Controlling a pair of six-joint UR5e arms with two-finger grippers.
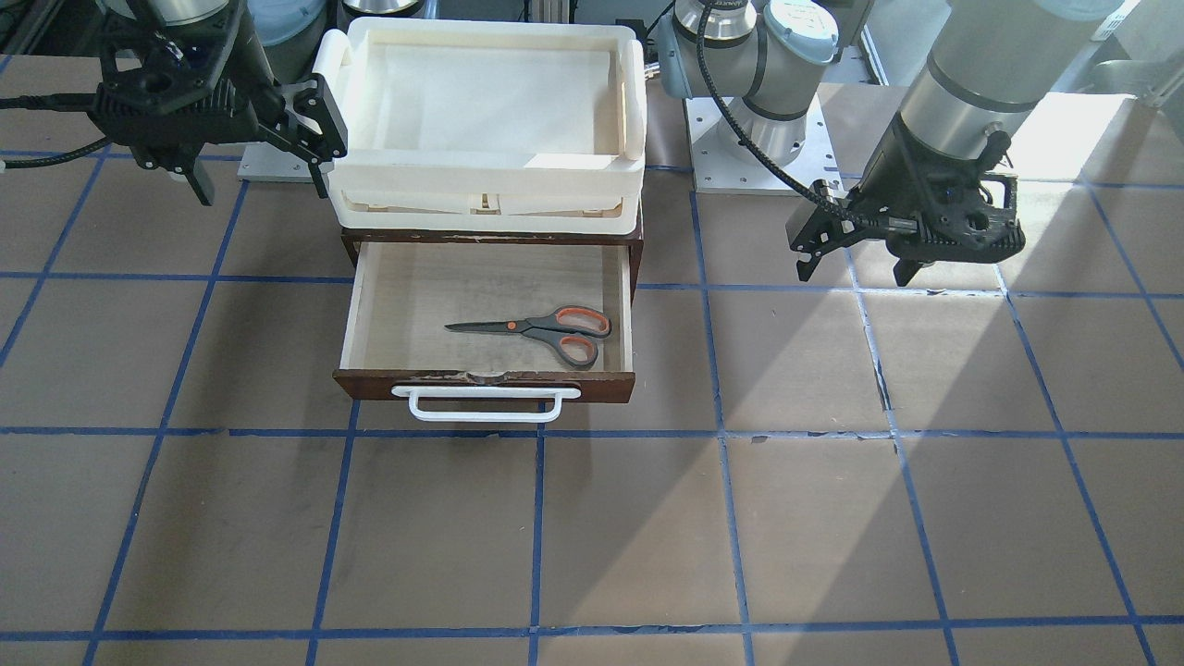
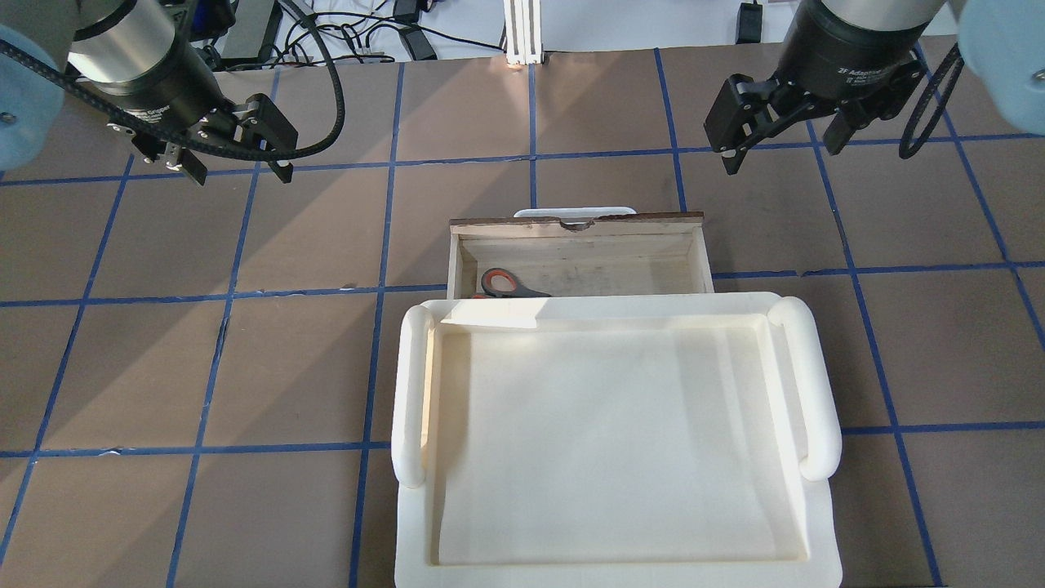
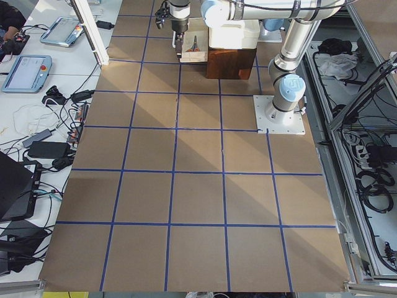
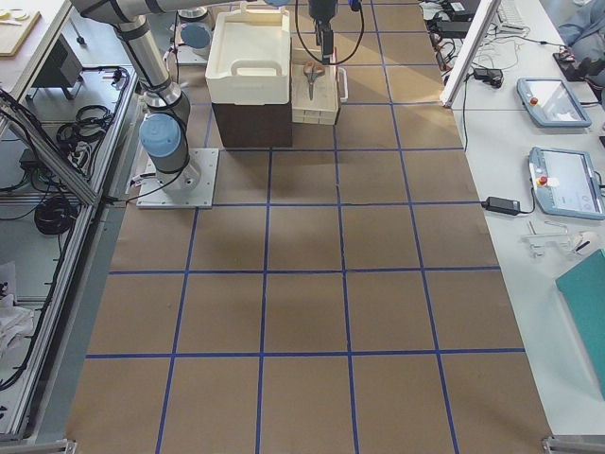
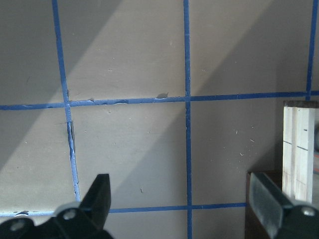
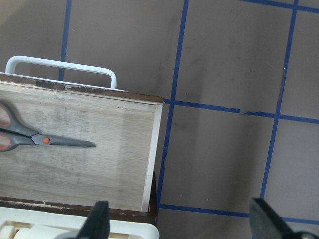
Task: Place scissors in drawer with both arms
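Observation:
The scissors [image 1: 546,328] lie flat inside the open drawer [image 1: 481,384], blades pointing toward the robot's right; they also show in the overhead view [image 2: 502,283] and the right wrist view [image 6: 30,139]. The drawer is pulled out, its white handle [image 1: 486,404] facing away from the robot. My left gripper [image 1: 853,275] is open and empty, above the table beside the drawer on the robot's left; it also shows overhead [image 2: 240,174]. My right gripper [image 1: 259,180] is open and empty, raised on the drawer's other side, near the tray's corner; it also shows overhead [image 2: 780,159].
A cream-white plastic tray [image 1: 481,166] sits on the dark cabinet above the drawer and hides the drawer's rear part from overhead [image 2: 816,384]. The table is brown with a blue tape grid. The left arm's base [image 1: 758,129] stands behind.

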